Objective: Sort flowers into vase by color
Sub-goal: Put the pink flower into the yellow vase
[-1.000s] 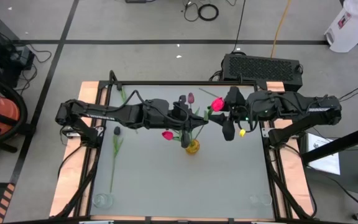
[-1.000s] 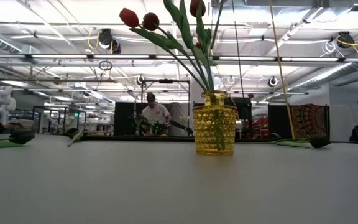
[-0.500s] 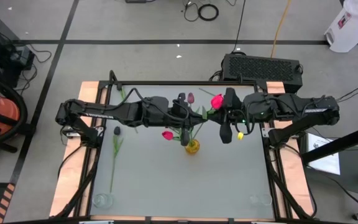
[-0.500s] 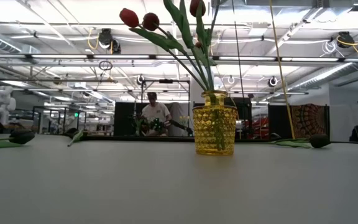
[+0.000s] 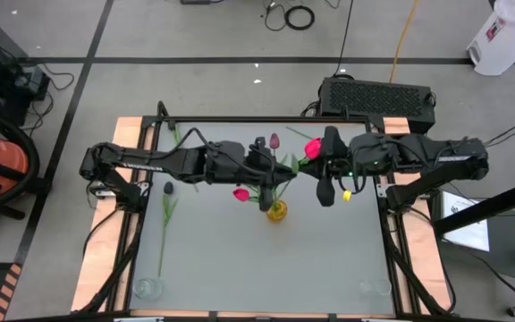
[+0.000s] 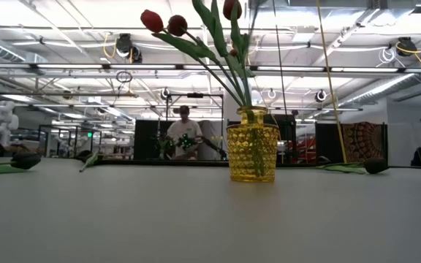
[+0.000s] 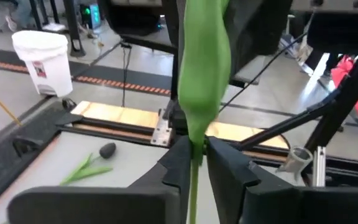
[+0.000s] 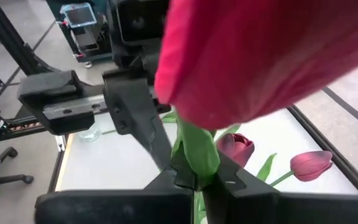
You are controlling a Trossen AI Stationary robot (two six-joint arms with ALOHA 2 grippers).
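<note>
A pink tulip (image 8: 260, 56) is pinched by its stem between the right jaws (image 8: 194, 177), pressed together, and held above the surface beside the yellow vase (image 5: 277, 211). The same stem (image 7: 194, 180) runs between the left jaws (image 7: 194, 163), slightly parted, seemingly for a handover.

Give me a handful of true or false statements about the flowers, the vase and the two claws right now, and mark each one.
1. The yellow vase stands upright with tulips in it. True.
2. The right claw is open and empty. False: it is shut on the stem of the pink tulip.
3. The vase is clear blue glass. False: it is yellow, with a bumpy surface.
4. A dark tulip lies flat on the table near its left edge. True.
5. The left claw has a green stem between its fingers. True.
6. The left claw rests on the table. False: it is up beside the bouquet.
</note>
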